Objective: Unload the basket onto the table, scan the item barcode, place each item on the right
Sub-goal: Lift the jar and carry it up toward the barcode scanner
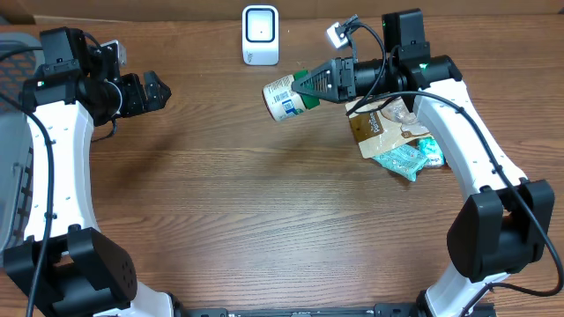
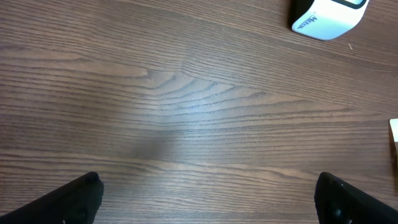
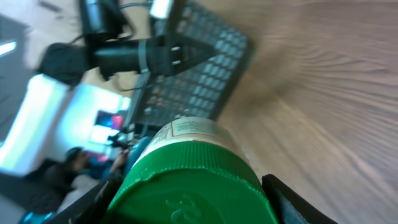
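Observation:
A white canister with a green lid is held on its side above the table, just below the white barcode scanner. My right gripper is shut on the canister's green lid, which fills the right wrist view between both fingers. The printed label with a barcode faces up in the overhead view. My left gripper hangs open at the table's left, with nothing between its fingertips. A corner of the scanner shows at the top right of the left wrist view.
A brown snack pouch and a teal packet lie on the table under my right arm. A grey basket sits off the left edge. Bare wood spans the middle.

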### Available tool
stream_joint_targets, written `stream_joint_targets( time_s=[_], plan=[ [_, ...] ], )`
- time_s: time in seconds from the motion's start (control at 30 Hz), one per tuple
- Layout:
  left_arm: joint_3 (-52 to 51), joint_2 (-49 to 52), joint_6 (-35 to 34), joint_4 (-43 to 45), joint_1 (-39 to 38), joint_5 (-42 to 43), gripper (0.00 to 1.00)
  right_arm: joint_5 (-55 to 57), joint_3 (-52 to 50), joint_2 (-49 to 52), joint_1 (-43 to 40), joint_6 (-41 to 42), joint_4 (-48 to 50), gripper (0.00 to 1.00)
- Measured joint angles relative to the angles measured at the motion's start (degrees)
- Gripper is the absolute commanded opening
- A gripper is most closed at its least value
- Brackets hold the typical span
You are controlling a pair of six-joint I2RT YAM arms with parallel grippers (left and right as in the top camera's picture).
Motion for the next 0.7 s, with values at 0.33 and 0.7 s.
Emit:
stream_joint_targets(
  time_s=[0.33, 0.7],
  plan=[
    [0.0, 0.0, 0.0, 0.0, 0.0, 0.0, 1.0, 39.8, 0.0, 0.0, 10.58, -0.04, 3.28, 0.28],
    [0.0, 0.0, 0.0, 0.0, 0.0, 0.02, 1.0, 77.88, 0.0, 3.5, 17.79, -20.33, 33.4, 0.4]
  ],
)
